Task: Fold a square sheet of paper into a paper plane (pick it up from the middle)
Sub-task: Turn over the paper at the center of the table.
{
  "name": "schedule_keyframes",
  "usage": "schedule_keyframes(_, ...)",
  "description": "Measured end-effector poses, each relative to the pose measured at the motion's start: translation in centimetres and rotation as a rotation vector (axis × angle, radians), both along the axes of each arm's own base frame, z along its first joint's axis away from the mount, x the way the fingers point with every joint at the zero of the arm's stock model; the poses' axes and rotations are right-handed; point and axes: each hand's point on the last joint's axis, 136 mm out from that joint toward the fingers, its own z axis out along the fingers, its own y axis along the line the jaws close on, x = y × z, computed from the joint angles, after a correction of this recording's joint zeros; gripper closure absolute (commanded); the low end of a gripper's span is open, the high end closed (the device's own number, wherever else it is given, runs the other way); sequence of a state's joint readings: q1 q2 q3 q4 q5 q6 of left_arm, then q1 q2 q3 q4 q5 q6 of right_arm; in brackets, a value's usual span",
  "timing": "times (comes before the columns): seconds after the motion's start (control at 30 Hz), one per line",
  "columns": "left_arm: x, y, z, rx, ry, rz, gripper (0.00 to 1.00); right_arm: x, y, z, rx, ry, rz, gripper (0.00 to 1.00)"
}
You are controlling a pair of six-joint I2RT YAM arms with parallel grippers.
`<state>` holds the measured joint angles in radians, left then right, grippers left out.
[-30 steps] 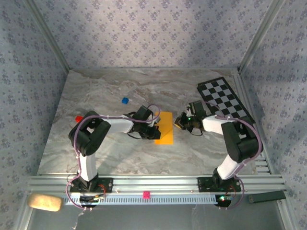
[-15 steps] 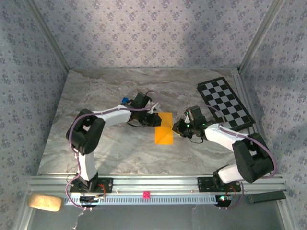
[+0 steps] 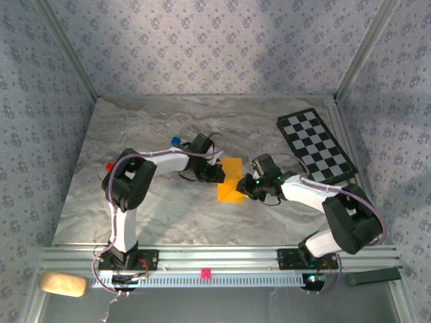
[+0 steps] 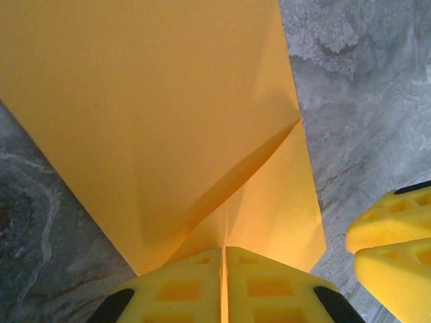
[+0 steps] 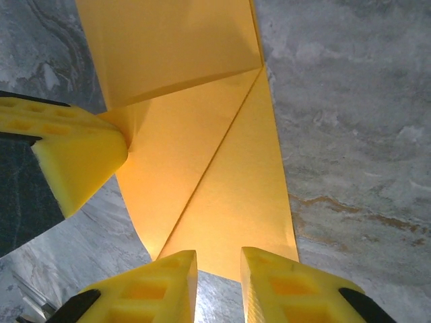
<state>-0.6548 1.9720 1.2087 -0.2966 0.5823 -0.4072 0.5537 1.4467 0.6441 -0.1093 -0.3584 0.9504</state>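
The square sheet of paper (image 3: pixel 231 182) lies mid-table as an orange-yellow folded shape with diagonal creases (image 5: pixel 202 168). One flap is lifted off the marble (image 4: pixel 168 121). My left gripper (image 3: pixel 217 173) reaches in from the left and is shut on the sheet's edge, a thin orange strip showing between its yellow fingers (image 4: pixel 182 286). My right gripper (image 3: pixel 246 186) sits at the sheet's right side with its jaws a little apart (image 5: pixel 219 282), and the paper's near edge lies flat just ahead of the gap, not pinched. The left gripper's finger (image 5: pixel 74 155) touches the paper in the right wrist view.
A black-and-white checkered board (image 3: pixel 315 145) lies at the back right. A tiny blue cube (image 3: pixel 176 141) and a red cube (image 3: pixel 110 165) sit behind and to the left of the left arm, respectively. Walls enclose the marble table (image 3: pixel 168 215) on three sides, with an aluminium rail (image 3: pixel 222 259) along the front.
My right gripper has shifted slightly toward the front beside the paper and its jaws have parted. My left gripper has shifted slightly along the sheet's left edge and still pinches it.
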Motion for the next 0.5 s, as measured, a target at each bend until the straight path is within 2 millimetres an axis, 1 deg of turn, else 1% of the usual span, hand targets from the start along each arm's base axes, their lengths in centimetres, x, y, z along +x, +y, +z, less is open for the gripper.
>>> schedule_keyframes(0.17, -0.4, 0.2, -1.2, 0.033, 0.013, -0.011, 0.92, -0.5, 0.1, -1.1, -0.022, 0.039, 0.007, 0.72)
schedule_keyframes(0.33, -0.7, 0.0, -1.2, 0.034, 0.008, -0.02, 0.93, -1.2, 0.2, -1.6, -0.047, 0.066, 0.02, 0.69)
schedule_keyframes(0.5, -0.8, -0.3, -1.2, 0.033, 0.008, -0.017, 0.93, -1.8, 0.1, -1.9, -0.065, 0.085, 0.032, 0.67)
